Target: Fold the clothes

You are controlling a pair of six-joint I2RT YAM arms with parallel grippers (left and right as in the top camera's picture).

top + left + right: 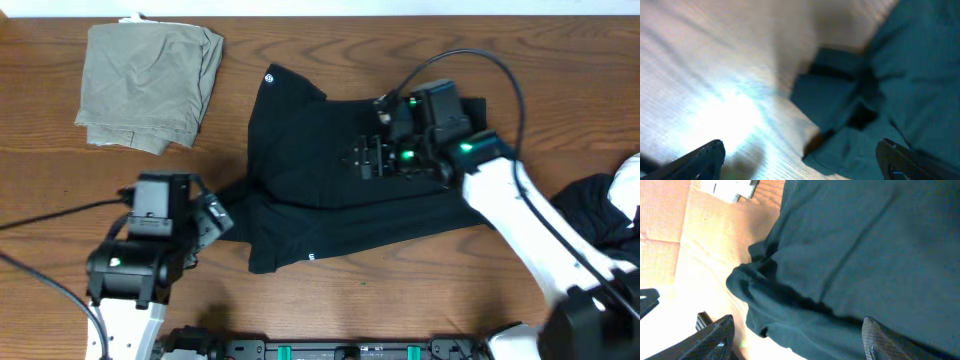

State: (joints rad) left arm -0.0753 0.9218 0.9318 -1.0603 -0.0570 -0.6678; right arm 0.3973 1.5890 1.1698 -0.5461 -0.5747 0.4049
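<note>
Centre of the overhead frame: the black shirt (300, 150) lies partly folded, a loose flap (235, 192) poking toward the lower left, just beside the left gripper (210, 220), whose jaws stand wide with nothing between them. Right gripper (368, 158) hovers over the shirt's middle, jaws also spread, empty as far as its wrist view shows. Judgement — pinch the flap low at its edge and carry it flat across the body, right arm pinning the cloth so the whole shirt doesn't drag.
</note>
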